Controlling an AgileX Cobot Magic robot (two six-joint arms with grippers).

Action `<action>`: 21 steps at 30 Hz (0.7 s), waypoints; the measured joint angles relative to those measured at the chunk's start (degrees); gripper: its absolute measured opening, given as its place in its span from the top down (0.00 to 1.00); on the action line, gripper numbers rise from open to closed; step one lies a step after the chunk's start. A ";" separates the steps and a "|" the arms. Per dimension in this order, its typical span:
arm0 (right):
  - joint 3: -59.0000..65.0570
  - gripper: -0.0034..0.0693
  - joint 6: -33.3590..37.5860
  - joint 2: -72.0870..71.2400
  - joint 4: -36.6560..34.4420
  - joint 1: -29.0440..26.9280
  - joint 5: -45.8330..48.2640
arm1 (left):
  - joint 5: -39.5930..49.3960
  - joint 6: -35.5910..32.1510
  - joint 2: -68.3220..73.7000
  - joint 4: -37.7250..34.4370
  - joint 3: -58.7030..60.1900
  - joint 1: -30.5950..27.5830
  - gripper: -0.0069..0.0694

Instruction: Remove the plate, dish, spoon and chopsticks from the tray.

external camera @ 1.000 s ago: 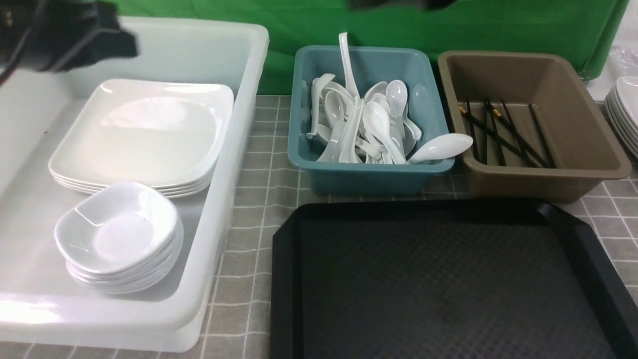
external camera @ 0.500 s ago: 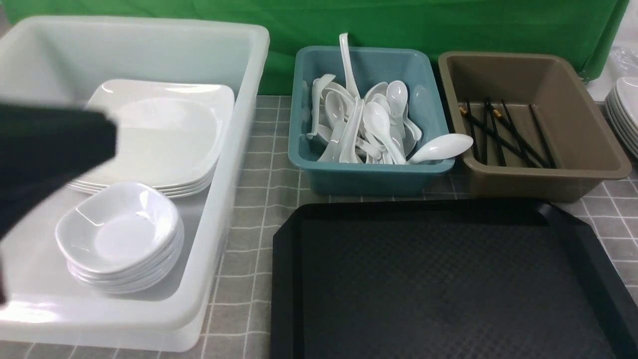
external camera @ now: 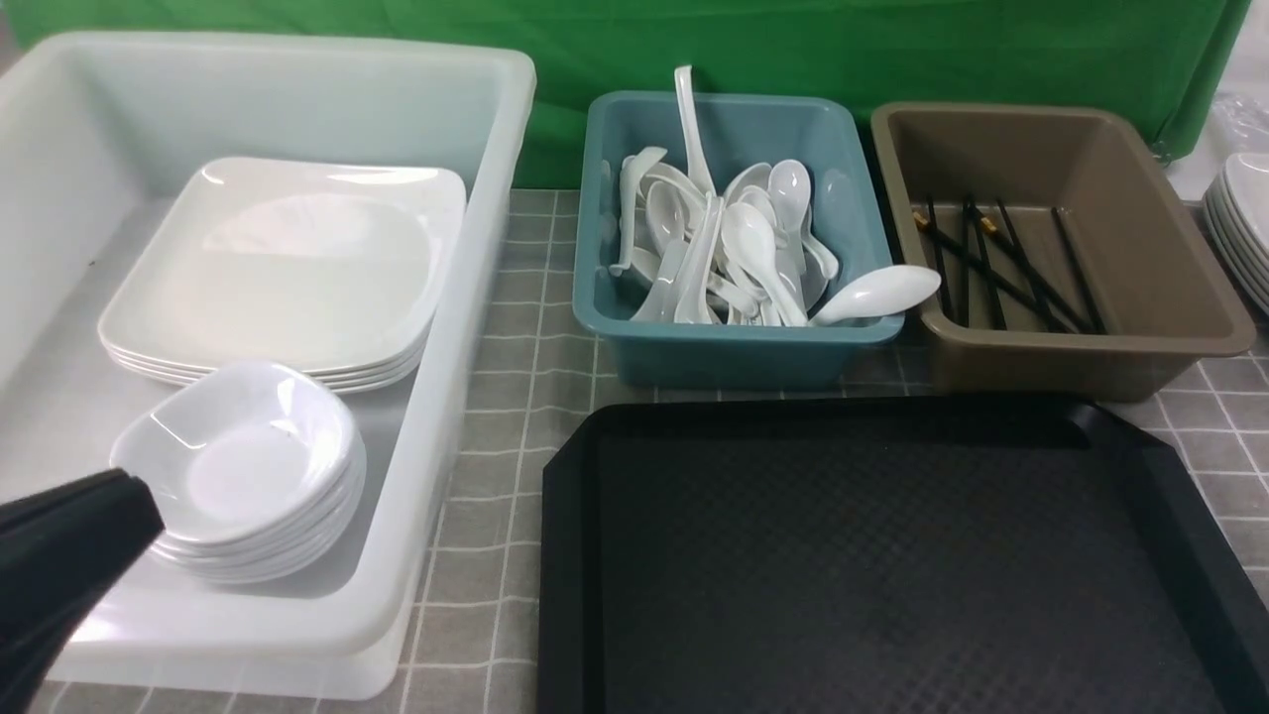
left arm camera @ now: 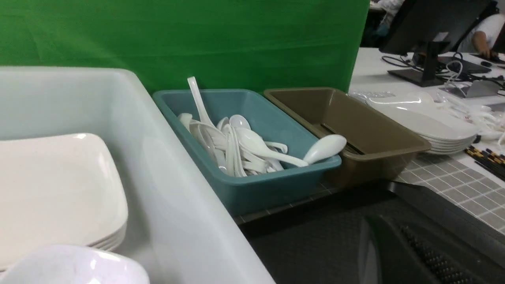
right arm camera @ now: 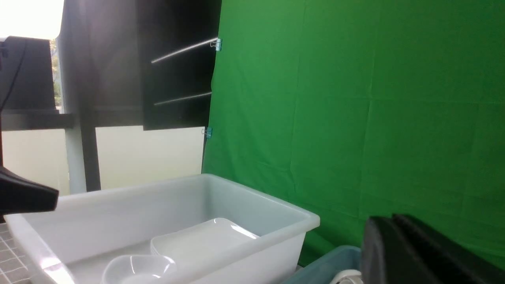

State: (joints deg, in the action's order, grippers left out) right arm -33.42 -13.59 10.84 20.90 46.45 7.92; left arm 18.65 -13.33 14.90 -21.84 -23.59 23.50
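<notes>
The black tray (external camera: 892, 555) lies at the front right with nothing on its floor. A stack of white square plates (external camera: 288, 268) and a stack of small white dishes (external camera: 238, 466) sit in the white tub (external camera: 446, 327). Several white spoons (external camera: 753, 248) fill the teal tub (external camera: 734, 347); one spoon (external camera: 877, 293) hangs over its rim. Black chopsticks (external camera: 1001, 263) lie in the brown tub (external camera: 1081, 347). My left gripper (external camera: 144, 506) is shut and empty, high by the white tub's front left. My right gripper (right arm camera: 388, 219) is shut, empty, and out of the front view.
Another stack of white plates (external camera: 1239, 228) stands at the far right edge, with loose chopsticks (left arm camera: 487, 159) beside it in the left wrist view. A green backdrop (external camera: 793, 50) closes the back. The grey checked cloth (external camera: 516, 416) shows between the tubs and the tray.
My left arm has swung from the upper left of the front view down to the lower left corner. A dark shape at the top edge has left the view.
</notes>
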 joint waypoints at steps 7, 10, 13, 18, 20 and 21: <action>0.00 0.86 0.00 0.00 0.00 0.00 0.12 | -2.53 0.00 0.00 4.76 0.35 0.00 0.91; 0.00 0.85 -0.20 0.00 0.00 0.00 0.12 | -2.47 0.07 0.00 6.80 0.73 0.00 0.91; 0.00 0.84 -0.34 0.00 0.00 0.00 0.12 | -1.89 0.07 0.00 7.69 0.75 0.00 0.91; 0.00 0.83 -0.34 0.00 0.00 0.00 0.12 | -1.48 0.07 0.00 9.00 0.80 0.00 0.91; 0.00 0.83 -0.34 0.00 0.00 0.00 0.12 | -1.48 0.63 0.00 9.42 0.80 0.00 0.91; 0.00 0.82 -0.34 0.00 0.00 0.00 0.12 | -1.47 1.26 0.00 9.42 0.80 0.00 0.91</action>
State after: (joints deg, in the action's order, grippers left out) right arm -33.42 -13.93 10.84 20.90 46.45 8.04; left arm 17.19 -12.07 14.90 -12.42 -22.80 23.50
